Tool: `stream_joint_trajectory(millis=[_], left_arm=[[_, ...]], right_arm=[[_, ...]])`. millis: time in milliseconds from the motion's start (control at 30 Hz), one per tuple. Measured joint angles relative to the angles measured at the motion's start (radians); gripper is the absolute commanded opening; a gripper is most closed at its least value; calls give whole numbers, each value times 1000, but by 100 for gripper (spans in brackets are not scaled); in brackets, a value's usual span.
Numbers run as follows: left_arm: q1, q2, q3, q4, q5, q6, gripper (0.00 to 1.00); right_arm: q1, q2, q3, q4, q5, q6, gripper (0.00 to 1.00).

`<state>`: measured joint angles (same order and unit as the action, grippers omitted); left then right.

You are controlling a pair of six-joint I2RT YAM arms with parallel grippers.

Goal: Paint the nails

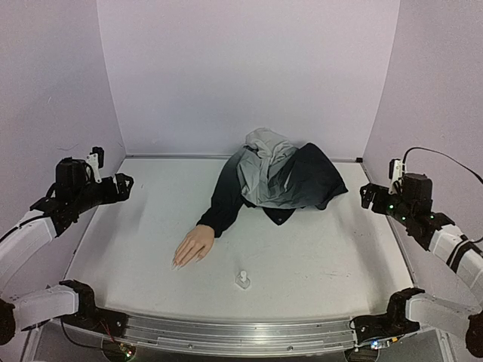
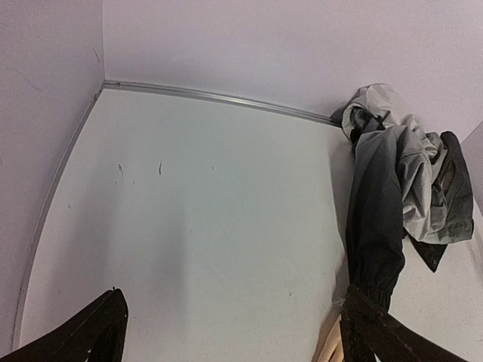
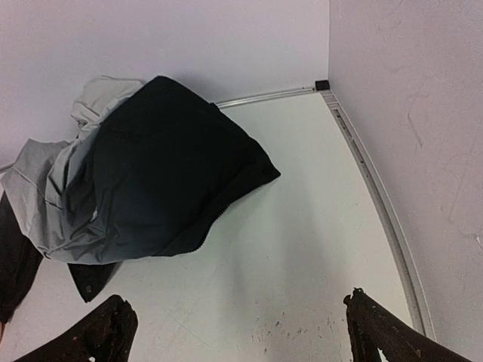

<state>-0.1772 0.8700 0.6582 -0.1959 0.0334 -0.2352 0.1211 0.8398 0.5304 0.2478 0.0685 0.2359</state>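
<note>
The flesh-coloured mannequin hand (image 1: 195,245) lies palm down left of the table's middle, with a dark sleeve (image 1: 224,197) running back from it. Its nails (image 1: 176,263) are tiny pale tips pointing to the near left. A small white bottle (image 1: 243,280) with a knob cap stands near the front, right of the hand. My left gripper (image 1: 123,185) hovers open at the far left, well away from the hand. My right gripper (image 1: 367,194) hovers open at the far right. In the left wrist view, my left gripper (image 2: 232,302) frames bare table, with a sliver of the hand (image 2: 329,344) by its right finger.
A crumpled grey and dark jacket (image 1: 283,177) is heaped at the back centre, joined to the sleeve; it also fills the left of the right wrist view as a jacket (image 3: 151,181). Lilac walls close three sides. A metal rail (image 1: 241,334) runs along the front edge.
</note>
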Motion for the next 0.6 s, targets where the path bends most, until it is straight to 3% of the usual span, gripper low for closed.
stream_joint_trajectory(millis=[367,600], left_arm=[[-5,225,136,-60,122,-99,99],[-220,369,198,-69,189,-169,99]], right_arm=[[54,233,69,60,32,0,98],[73,331,129,111,-121,-8,98]])
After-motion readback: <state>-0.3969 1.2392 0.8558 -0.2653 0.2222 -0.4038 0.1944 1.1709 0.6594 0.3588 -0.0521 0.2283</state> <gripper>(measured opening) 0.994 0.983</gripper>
